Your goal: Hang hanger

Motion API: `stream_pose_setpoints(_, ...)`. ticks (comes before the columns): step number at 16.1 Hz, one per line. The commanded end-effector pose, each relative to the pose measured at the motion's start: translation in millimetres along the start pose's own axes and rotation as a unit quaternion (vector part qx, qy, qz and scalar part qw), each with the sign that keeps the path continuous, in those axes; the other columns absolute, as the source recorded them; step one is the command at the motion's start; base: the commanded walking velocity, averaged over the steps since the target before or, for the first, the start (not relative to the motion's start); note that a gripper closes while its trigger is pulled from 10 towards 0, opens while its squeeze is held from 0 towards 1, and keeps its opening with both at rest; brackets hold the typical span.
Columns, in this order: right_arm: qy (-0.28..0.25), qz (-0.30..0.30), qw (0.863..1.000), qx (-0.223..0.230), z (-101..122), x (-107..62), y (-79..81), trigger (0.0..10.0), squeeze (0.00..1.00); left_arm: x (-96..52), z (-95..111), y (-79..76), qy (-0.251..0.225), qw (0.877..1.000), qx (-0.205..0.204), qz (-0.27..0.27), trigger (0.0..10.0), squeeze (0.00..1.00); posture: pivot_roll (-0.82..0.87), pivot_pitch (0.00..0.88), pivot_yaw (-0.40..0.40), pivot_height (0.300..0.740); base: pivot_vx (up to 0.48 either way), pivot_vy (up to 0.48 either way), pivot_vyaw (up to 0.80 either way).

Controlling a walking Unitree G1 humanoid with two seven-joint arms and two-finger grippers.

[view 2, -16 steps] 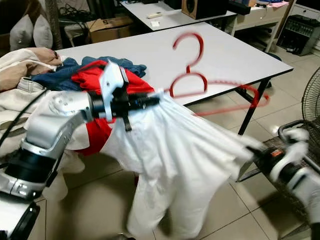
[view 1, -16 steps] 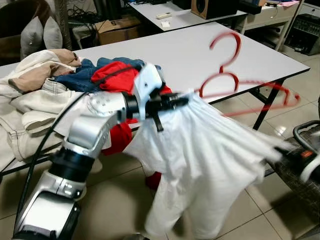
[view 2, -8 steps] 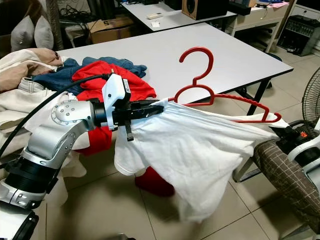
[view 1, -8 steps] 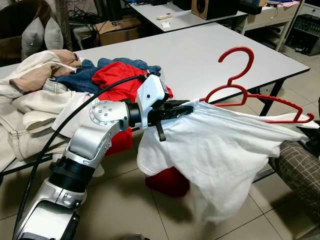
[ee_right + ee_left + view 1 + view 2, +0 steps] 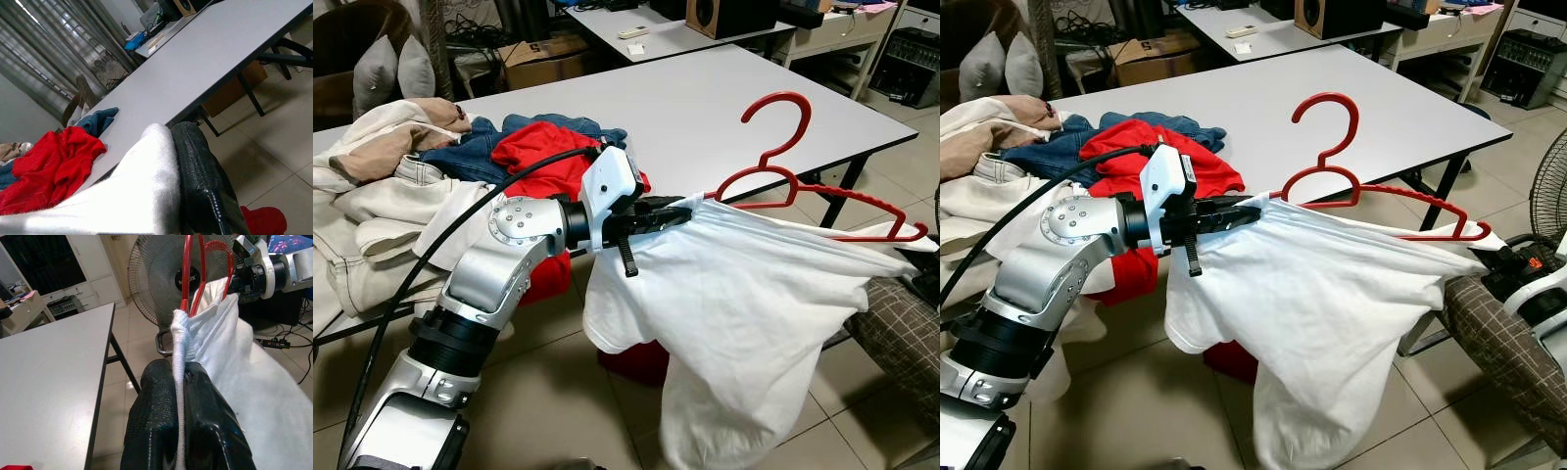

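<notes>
Hanger: red plastic hanger (image 5: 793, 181), hook upright, held in the air off the table's near edge, only one end inside the shirt.
Shirt: white T-shirt (image 5: 744, 304) stretched between the two grippers, its body hanging toward the tiled floor (image 5: 538, 411).
Left gripper: left gripper (image 5: 680, 208), fingers closed on the white T-shirt at one end of the hanger; in the left wrist view the cloth is pinched between the two black fingers (image 5: 151, 426).
Right gripper: right gripper (image 5: 1506, 262) at the far end of the hanger, near the table's near right corner; in the right wrist view a black finger (image 5: 200, 181) presses against white cloth, clamped on it.
Table: grey table (image 5: 705, 93).
Clothes pile: red garment (image 5: 543, 152), blue denim (image 5: 475, 157) and cream clothes (image 5: 372, 186) heaped at the table's left end.
Other: fan (image 5: 156, 279) and checked fabric (image 5: 1503, 343) to the robot's right.
</notes>
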State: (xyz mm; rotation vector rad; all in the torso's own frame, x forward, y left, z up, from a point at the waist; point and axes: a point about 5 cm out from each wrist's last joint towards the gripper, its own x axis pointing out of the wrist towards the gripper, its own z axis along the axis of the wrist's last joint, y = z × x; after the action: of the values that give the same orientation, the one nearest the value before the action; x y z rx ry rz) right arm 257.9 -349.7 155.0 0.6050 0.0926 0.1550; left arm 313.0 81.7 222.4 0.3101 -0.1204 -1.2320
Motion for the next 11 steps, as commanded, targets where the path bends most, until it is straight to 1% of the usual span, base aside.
stream_pose_setpoints(1,-0.047,-0.105,0.993,0.002,19,-29.7,-30.0,0.0,0.00,-39.1,-4,27.7,0.035,0.995,0.013,0.092,0.0,0.00,-0.01,0.000,0.074,0.740,0.000,0.000,0.00)
stream_pose_setpoints(3,-0.047,-0.105,0.993,0.002,19,-29.7,-30.0,0.0,0.00,-39.1,-4,27.7,0.035,0.995,0.013,0.092,0.0,0.00,-0.01,0.000,0.074,0.740,0.000,0.000,0.00)
stream_pose_setpoints(4,-0.062,-0.108,0.992,0.010,25,-29.8,-29.5,0.0,0.00,-40.3,-6,25.8,0.039,0.995,0.018,0.090,0.0,0.00,-0.01,0.000,0.074,0.740,0.000,0.000,0.00)
stream_pose_setpoints(5,-0.155,-0.096,0.982,0.055,76,-30.8,-27.6,0.0,0.00,-57.6,-37,16.2,0.111,0.991,0.030,0.073,0.0,0.00,-0.02,0.000,0.067,0.740,0.000,0.000,0.00)
stream_pose_setpoints(6,-0.178,-0.073,0.979,0.068,92,-29.3,-21.1,0.0,0.00,-64.3,-49,12.6,0.142,0.987,0.031,0.066,0.0,0.00,-0.02,0.000,0.068,0.740,0.000,0.000,0.00)
stream_pose_setpoints(8,-0.148,-0.058,0.986,0.058,82,-22.3,-15.5,0.0,0.00,-61.3,-49,13.0,0.140,0.988,0.030,0.066,0.0,0.00,-0.02,0.000,0.069,0.740,0.000,0.000,0.00)
stream_pose_setpoints(10,-0.137,-0.054,0.988,0.054,76,-18.3,-13.0,0.0,0.00,-59.5,-49,12.5,0.141,0.988,0.028,0.064,0.0,0.00,-0.02,0.000,0.071,0.740,0.000,0.000,0.00)
stream_pose_setpoints(11,-0.131,-0.049,0.989,0.056,74,-15.5,-11.5,0.0,0.00,-60.3,-53,12.3,0.153,0.986,0.033,0.062,0.0,0.00,-0.02,0.002,0.071,0.740,0.000,0.000,0.00)
